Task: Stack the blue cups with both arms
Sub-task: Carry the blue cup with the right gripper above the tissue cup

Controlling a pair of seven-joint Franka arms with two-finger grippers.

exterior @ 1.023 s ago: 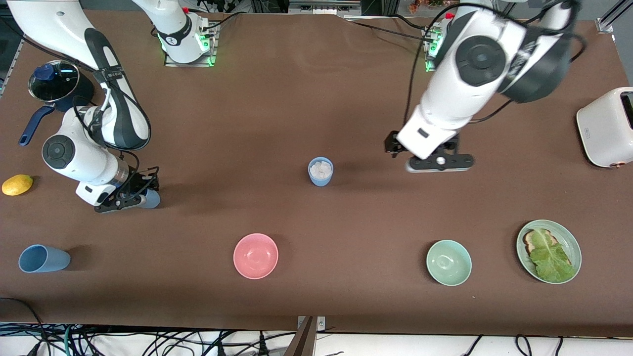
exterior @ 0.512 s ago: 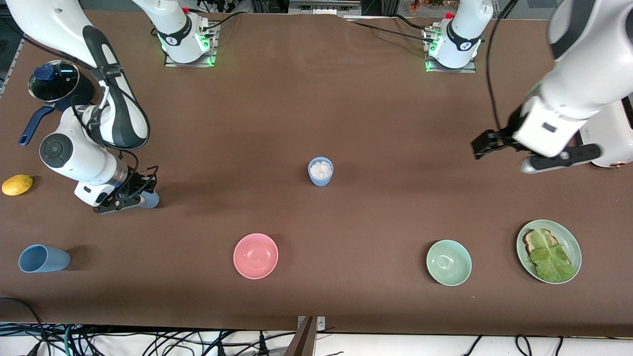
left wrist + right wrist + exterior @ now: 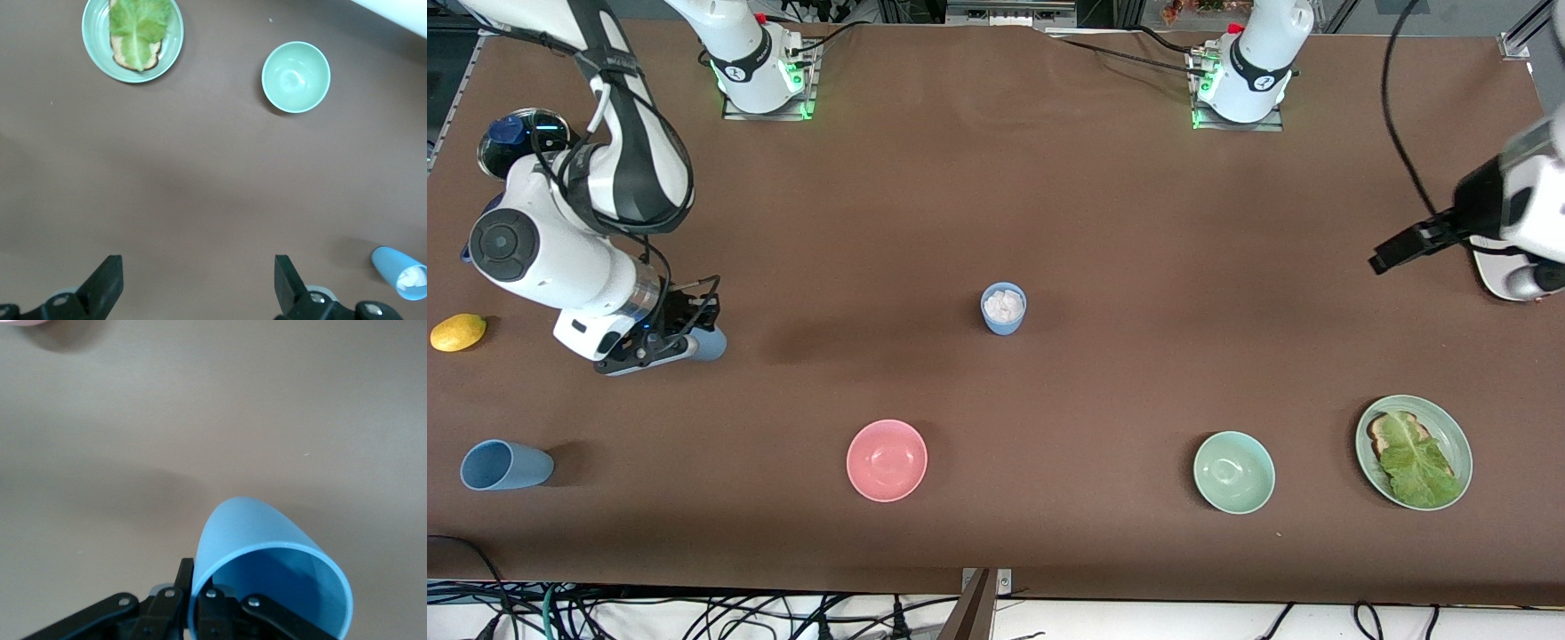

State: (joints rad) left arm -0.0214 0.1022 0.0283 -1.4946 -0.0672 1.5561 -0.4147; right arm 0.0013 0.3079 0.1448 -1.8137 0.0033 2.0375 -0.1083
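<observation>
My right gripper (image 3: 680,342) is shut on the rim of a light-blue cup (image 3: 708,342), low over the table toward the right arm's end. In the right wrist view the cup (image 3: 267,573) is tilted, with one finger inside and one outside, gripper (image 3: 197,587). A second blue cup (image 3: 1003,308) stands upright mid-table with white pieces in it and also shows in the left wrist view (image 3: 400,272). A third blue cup (image 3: 503,465) stands upright near the front edge. My left gripper (image 3: 1400,247) is open and empty, high over the left arm's end (image 3: 199,280).
A pink bowl (image 3: 887,460), a mint-green bowl (image 3: 1233,472) and a green plate (image 3: 1449,427) with toast and lettuce sit along the front. A white toaster (image 3: 1494,271) is partly hidden under the left arm. A dark-blue saucepan (image 3: 520,142) and a lemon (image 3: 458,332) lie at the right arm's end.
The left arm has swung from the middle of the table out to its own end and risen. The right gripper has lifted the blue cup slightly.
</observation>
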